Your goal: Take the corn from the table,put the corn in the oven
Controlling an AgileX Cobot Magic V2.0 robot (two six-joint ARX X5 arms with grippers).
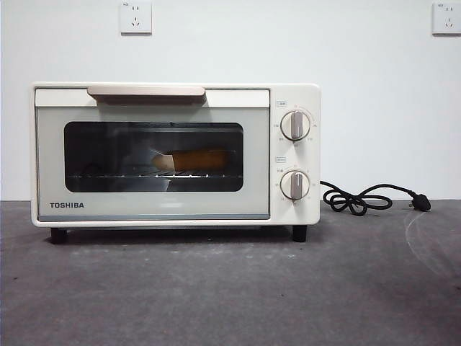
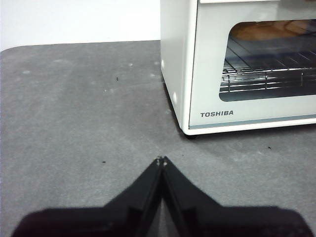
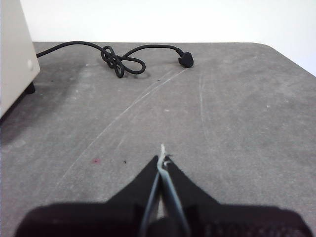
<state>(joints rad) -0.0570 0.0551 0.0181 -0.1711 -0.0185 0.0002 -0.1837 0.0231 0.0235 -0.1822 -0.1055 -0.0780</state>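
Right up close in the front view there's the table (image 1: pixel 230 288), dark grey and mottled, with faint pale scuff arcs off to one side. Just behind that bare stretch stands the oven (image 1: pixel 176 155), cream-white, TOSHIBA on the lower door, door closed, wide bar handle (image 1: pixel 146 91) across the top. And there it is: the corn (image 1: pixel 193 159), lying on its side on the wire rack (image 1: pixel 155 174) inside, seen dim and orange-brown through the dark glass window (image 1: pixel 94 155), roughly mid-window and a touch toward the knob side. The left wrist view catches only a blurred orange patch high behind the glass.

2 round knobs (image 1: pixel 295 125) sit stacked on the oven's control panel, 1 above the other. From behind that end the black cord (image 1: pixel 356 198) runs out over the table, knotted into a loose loop, its plug (image 1: pixel 421 203) lying flat and unplugged. 2 white wall sockets (image 1: pixel 135 17) sit high on the pale wall.

Both arms wait clear of the oven. The left gripper (image 2: pixel 161 160) hovers over bare table near the oven's front corner, jaws pressed together, clasping nothing. The right gripper (image 3: pixel 163 159) hangs over the scuffed table on the cord side, well away from the oven, jaws clenched too, empty.
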